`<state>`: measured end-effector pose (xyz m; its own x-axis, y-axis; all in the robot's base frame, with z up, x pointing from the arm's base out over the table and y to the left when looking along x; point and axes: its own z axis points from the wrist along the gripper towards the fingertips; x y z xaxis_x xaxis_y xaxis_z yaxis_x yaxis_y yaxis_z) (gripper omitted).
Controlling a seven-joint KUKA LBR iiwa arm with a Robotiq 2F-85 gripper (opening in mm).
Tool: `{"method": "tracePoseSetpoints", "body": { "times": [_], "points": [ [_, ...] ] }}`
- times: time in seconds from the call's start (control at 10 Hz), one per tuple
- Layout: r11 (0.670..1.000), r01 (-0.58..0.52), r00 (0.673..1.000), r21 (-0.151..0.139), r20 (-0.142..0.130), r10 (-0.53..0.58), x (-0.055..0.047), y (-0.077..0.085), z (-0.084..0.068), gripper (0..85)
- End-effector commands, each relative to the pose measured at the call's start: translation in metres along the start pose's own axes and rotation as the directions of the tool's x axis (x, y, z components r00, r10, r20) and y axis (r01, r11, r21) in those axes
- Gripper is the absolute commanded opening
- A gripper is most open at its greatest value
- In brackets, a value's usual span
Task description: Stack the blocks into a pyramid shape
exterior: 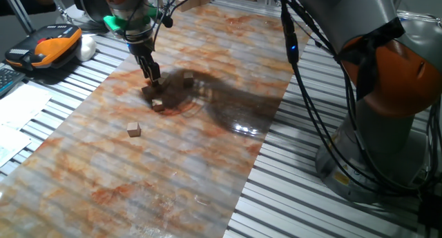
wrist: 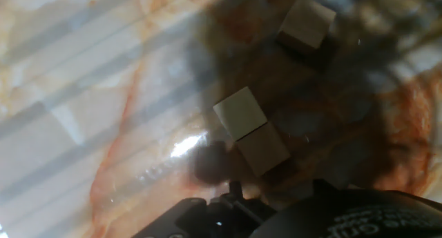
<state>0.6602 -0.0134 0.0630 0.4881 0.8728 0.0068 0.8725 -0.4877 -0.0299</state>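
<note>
My gripper [exterior: 152,76] hangs just above a small cluster of blocks on the marbled board. In the fixed view its fingers look close together, and a pale patch at their tips is too small to identify. Below it lie a block [exterior: 148,92] in shadow and another block [exterior: 158,105]. A third block [exterior: 188,76] sits to the right and a lone block [exterior: 134,130] lies nearer the front. The hand view shows two touching blocks [wrist: 239,112] [wrist: 262,150] and one apart [wrist: 306,23]. The fingertips are hidden there.
The marbled board [exterior: 207,162] lies on a slatted metal table [exterior: 290,196]. The arm's orange-and-grey base [exterior: 387,93] and its cables stand at the right. An orange-and-black device [exterior: 52,46] and papers lie at the left edge.
</note>
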Motion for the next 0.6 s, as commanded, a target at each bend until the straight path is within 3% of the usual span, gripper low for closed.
{"method": "tracePoseSetpoints", "body": {
  "times": [0.0, 0.5],
  "points": [
    [1.000, -0.002, 1.000, 0.005, 0.004, 0.002, -0.0010, -0.0007, 0.0005, 51.0],
    [1.000, -0.003, 1.000, 0.004, -0.003, 0.003, 0.0055, -0.0030, 0.0001, 51.0]
  ]
}}
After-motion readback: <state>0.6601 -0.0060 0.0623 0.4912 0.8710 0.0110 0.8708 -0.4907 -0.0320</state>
